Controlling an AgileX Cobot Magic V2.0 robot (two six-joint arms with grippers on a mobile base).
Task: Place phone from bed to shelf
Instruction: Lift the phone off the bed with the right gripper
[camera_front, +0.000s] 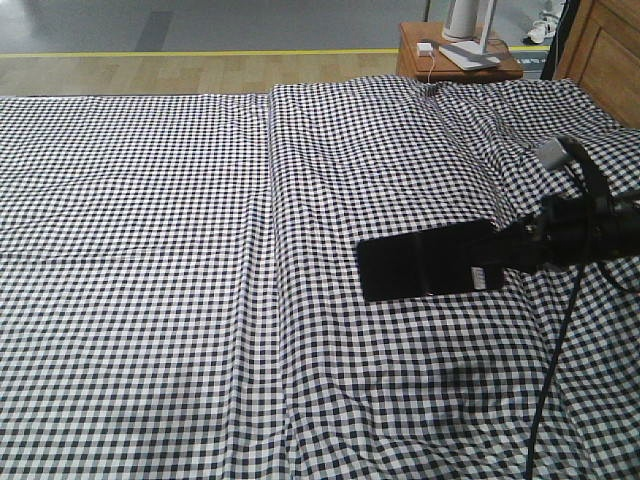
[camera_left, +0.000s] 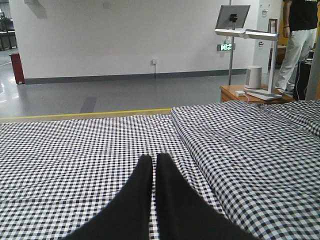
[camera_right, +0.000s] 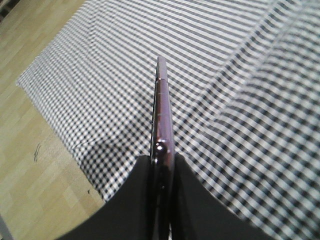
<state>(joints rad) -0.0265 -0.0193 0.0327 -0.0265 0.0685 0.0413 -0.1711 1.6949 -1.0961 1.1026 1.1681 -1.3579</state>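
Note:
The phone (camera_front: 428, 264) is a thin glossy black slab with a small white sticker near its right end, held on edge a little above the checked bed (camera_front: 180, 280); a faint shadow lies on the sheet below it. My right gripper (camera_front: 508, 250) is shut on its right end. In the right wrist view the phone (camera_right: 162, 107) shows edge-on with a pinkish rim, clamped at my right gripper (camera_right: 163, 160). My left gripper (camera_left: 152, 159) is shut with nothing in it, pointing level well above the sheet. The shelf is out of view.
A wooden nightstand (camera_front: 455, 55) with a white lamp base and charger stands beyond the bed's far edge. A wooden headboard (camera_front: 610, 55) rises at the far right. A person (camera_left: 299, 35) stands past the nightstand. Wood floor (camera_right: 35, 150) runs beside the bed.

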